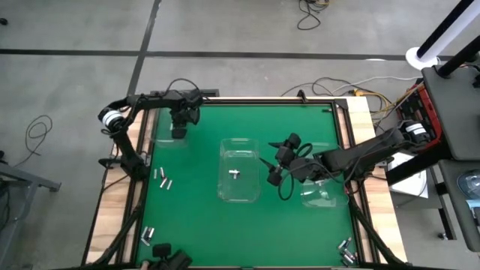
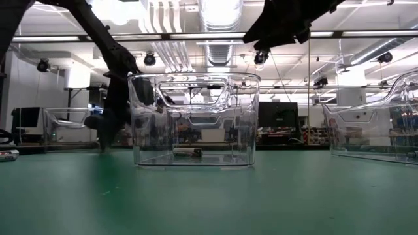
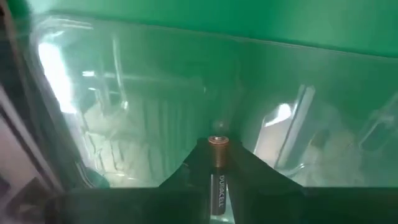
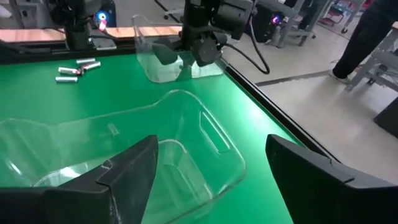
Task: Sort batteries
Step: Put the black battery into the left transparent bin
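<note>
My left gripper reaches down into the left clear bin, shut on a battery with a black and copper body. My right gripper stands open at the right side of the centre bin, above its rim, with nothing between its fingers. One battery lies on the floor of the centre bin. Loose batteries lie on the green mat to the left, and more batteries lie near the front left corner. My left gripper pinches the battery between its two fingers, which lie along its length. The battery's copper end sticks out past the fingertips. The fingers come from above, pointing down into the left bin. The battery is down inside the bin.
A third clear bin stands to the right, beneath my right arm. A few batteries lie near the front right corner. Wooden rails frame the green mat. A person's leg shows beyond the table.
</note>
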Controlling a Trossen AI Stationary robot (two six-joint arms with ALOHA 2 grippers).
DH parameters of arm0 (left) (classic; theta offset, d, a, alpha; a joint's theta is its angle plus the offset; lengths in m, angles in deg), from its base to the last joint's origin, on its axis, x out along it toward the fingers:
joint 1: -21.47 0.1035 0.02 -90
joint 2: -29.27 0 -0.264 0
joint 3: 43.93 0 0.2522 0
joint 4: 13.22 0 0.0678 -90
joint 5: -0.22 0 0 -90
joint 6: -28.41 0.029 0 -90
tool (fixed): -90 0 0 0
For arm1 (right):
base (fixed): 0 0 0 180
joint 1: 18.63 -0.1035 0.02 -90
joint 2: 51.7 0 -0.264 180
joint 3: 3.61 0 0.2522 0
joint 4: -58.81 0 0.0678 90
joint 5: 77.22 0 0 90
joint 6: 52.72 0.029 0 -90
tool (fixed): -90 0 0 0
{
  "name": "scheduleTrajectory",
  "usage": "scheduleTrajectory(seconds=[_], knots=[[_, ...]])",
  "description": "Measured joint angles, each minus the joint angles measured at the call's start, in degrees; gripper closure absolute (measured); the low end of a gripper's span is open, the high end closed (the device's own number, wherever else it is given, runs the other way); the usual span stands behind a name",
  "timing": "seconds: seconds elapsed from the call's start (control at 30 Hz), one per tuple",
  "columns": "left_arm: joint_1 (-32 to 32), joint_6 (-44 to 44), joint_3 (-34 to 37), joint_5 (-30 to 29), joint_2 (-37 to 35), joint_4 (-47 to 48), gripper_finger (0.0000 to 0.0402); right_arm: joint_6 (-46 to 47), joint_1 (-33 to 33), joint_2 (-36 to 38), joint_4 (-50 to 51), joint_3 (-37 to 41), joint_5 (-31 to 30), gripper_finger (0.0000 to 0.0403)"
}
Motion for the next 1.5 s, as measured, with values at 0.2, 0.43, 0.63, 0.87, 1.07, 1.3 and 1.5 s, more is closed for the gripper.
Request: scheduleTrajectory(seconds=[0.2,0.43,0.63,0.87,1.07,1.3,1.5], knots=[[0.07,-0.34,-2.07,-0.34,-4.79,1.34,0.0324,3.26,3.08,2.72,8.33,-2.33,0.41,0.0086],[0.07,-3.01,-5.39,-0.25,-9.43,8.46,0.0238,8.90,9.29,3.54,24.08,-8.02,5.01,0.0086],[0.07,-12.07,-8.33,2.81,-14.93,11.57,0.0220,10.54,16.33,3.55,30.33,-8.57,5.90,0.0096],[-0.55,-20.50,-6.88,21.37,-26.97,7.53,0.0236,17.47,31.98,2.02,36.21,-5.90,13.69,0.0101],[-1.74,-27.10,-1.42,29.70,-37.97,-4.02,0.0244,17.13,45.90,-2.14,36.80,-4.11,18.13,0.0090],[-4.81,-32.12,8.79,43.26,-48.42,-20.19,0.0245,16.87,58.80,-7.92,39.63,-4.04,23.49,0.0070],[-8.63,-38.09,16.70,44.75,-53.65,-32.40,0.0245,8.99,65.09,-13.91,42.03,-6.05,34.95,0.0069]])
